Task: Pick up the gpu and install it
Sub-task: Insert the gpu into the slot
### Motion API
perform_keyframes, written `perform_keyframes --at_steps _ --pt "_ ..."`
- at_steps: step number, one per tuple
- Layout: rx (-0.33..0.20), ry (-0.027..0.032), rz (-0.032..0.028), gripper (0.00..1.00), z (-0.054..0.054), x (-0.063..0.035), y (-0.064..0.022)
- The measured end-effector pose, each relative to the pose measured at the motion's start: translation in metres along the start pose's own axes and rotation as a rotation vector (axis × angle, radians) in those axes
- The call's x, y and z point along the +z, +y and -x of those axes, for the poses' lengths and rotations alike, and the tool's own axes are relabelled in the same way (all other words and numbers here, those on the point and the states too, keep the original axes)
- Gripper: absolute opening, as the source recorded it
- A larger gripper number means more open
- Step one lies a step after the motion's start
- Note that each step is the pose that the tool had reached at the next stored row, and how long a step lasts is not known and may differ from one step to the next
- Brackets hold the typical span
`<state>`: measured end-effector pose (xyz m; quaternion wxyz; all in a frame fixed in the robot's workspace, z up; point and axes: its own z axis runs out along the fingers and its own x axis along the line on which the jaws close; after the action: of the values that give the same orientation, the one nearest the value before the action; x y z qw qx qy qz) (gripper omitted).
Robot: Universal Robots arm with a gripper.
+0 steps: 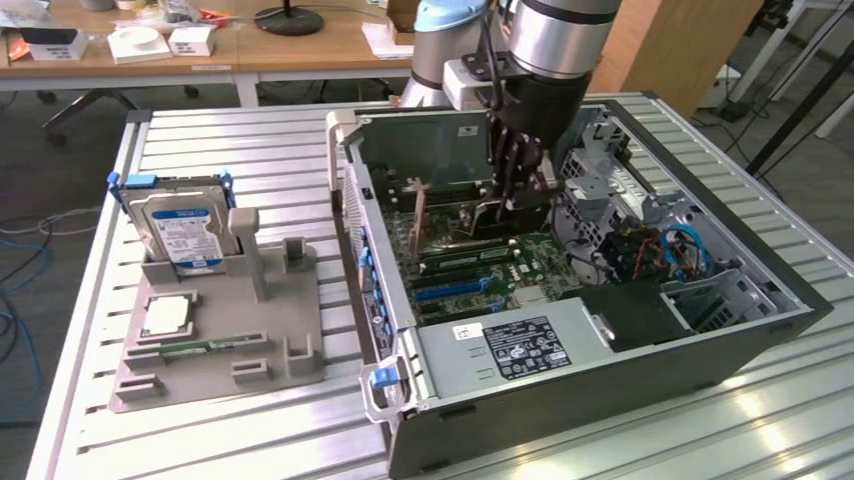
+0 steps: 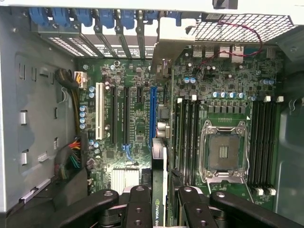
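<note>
Currently: open computer case (image 1: 627, 390) being occupied from above by gripper (image 1: 514, 190), hanging low over motherboard (image 2: 137, 123). gpu (image 2: 158, 190) being clamped edge-on between fingers (image 2: 138, 204), jaws part-closed on card. Card apparently being held just over long blue slot (image 2: 153, 109), not yet seated; contact hard to judge. Risks being judged: slight skew driving card edge beside slot, contacts being bent; card slipping in grip under push.

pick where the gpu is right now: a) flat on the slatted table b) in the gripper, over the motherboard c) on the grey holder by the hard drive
b: the gpu stands edge-on, clamped in the gripper, above the motherboard.
</note>
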<state>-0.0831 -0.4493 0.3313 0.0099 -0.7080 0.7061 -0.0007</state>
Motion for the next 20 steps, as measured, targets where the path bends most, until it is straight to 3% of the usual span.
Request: perform_keyframes --at_steps 20 --pt "-0.004 -0.0004 -0.0001 0.27 -0.0001 0.0098 0.0001"
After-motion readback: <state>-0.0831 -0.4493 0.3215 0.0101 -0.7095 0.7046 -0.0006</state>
